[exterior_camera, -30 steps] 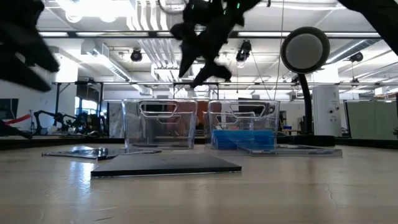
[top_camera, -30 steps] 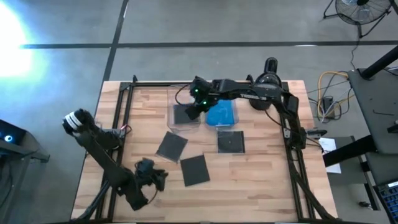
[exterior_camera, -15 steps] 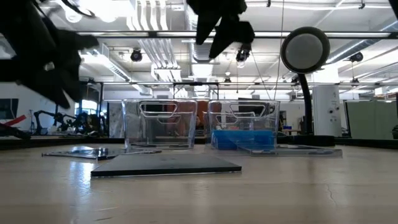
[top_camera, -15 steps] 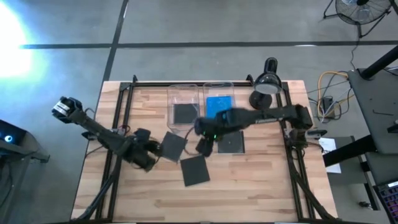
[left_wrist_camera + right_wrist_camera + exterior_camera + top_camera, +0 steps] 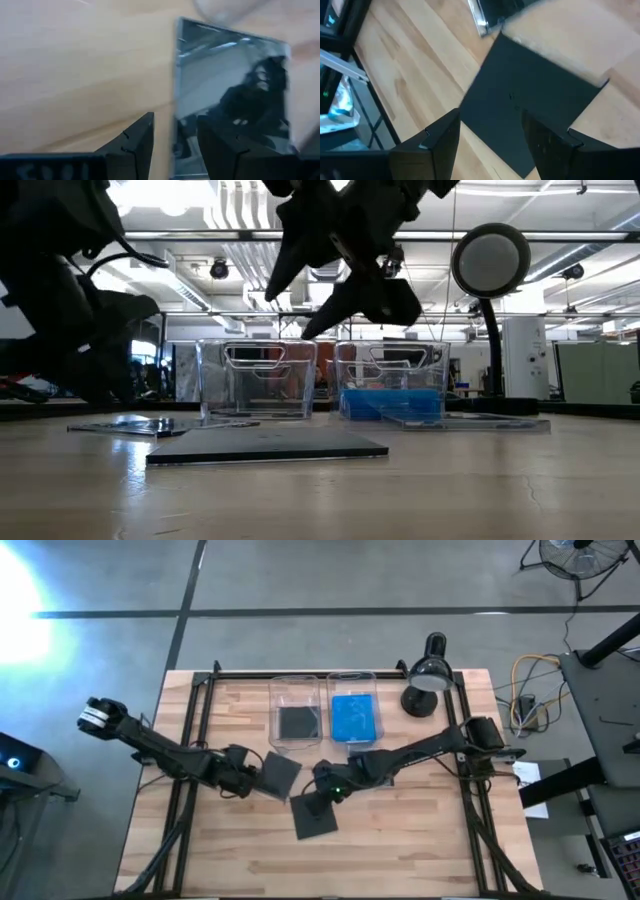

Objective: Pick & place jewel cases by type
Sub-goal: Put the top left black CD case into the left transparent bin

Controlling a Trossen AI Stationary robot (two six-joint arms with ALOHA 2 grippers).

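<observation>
1 dark case lies half-hidden (right arm overhead) — edges unclear.

Two clear bins and a lamp block the counter's far middle. Dark jewel cases and both tools, left tool and right tool, crowd the centre; the near strip lies open.

right pincer moved bins→front dark case | left pincer reached left dark case
</observation>
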